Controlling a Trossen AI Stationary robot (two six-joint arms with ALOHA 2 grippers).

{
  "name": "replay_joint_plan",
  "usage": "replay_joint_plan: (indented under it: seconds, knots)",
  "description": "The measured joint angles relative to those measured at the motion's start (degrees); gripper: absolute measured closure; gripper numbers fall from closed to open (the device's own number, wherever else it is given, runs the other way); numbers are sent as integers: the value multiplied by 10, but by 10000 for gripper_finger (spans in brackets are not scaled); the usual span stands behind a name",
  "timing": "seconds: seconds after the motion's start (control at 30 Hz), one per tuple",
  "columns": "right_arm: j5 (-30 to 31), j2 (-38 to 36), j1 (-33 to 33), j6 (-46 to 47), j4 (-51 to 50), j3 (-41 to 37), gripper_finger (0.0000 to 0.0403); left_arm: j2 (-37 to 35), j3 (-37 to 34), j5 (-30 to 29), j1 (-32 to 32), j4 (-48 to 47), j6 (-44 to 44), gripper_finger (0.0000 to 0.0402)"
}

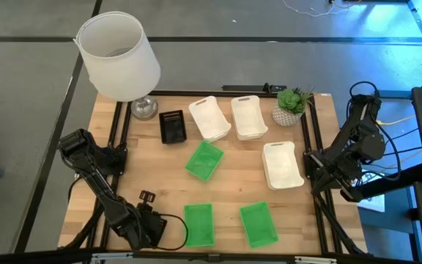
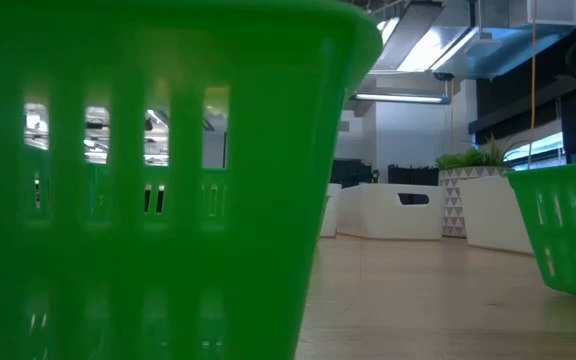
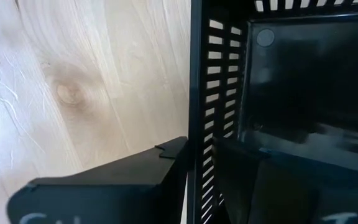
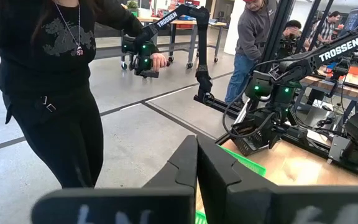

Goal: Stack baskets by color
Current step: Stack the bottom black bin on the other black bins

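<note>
Down in the lower left of the high view, the left gripper (image 3: 199, 152) has its jaws clamped across the slatted side wall of a black basket (image 3: 303, 93), one finger outside the wall and one inside, just above the wooden desk (image 1: 152, 172). Right beside it, at the bottom centre, lies the near green basket (image 1: 198, 224), with another green basket (image 1: 258, 224) to its right and a tilted green basket (image 1: 204, 160) in mid-frame. The second black basket (image 1: 172, 126) sits in the upper middle by the lamp (image 1: 119, 55), next to two white baskets (image 1: 209, 117) set side by side. A third white basket (image 1: 282, 165) lies toward the right, close to the right gripper (image 4: 196, 149), which hangs at the desk's right edge with its jaws pressed together on nothing.
</note>
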Motion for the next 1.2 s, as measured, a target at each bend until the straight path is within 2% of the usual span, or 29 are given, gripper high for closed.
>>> replay_joint_plan:
  seconds: [0.3, 0.5, 0.67, 1.0, 1.2]
  knots:
    - [0, 0, 0, 0, 0, 0, 395, -1, 1, 7, 17, -1, 0, 395]
    - [0, 0, 0, 0, 0, 0, 395, -1, 1, 19, 36, -2, -3, 398]
    - [0, 0, 0, 0, 0, 0, 395, -12, 1, 19, 62, -13, -40, 399]
    - [22, -1, 0, 3, 1, 0, 395, -95, -1, 9, 121, -23, -75, 401]
    - [22, -1, 0, 2, 0, 0, 395, -162, -1, -39, 156, -55, -120, 401]
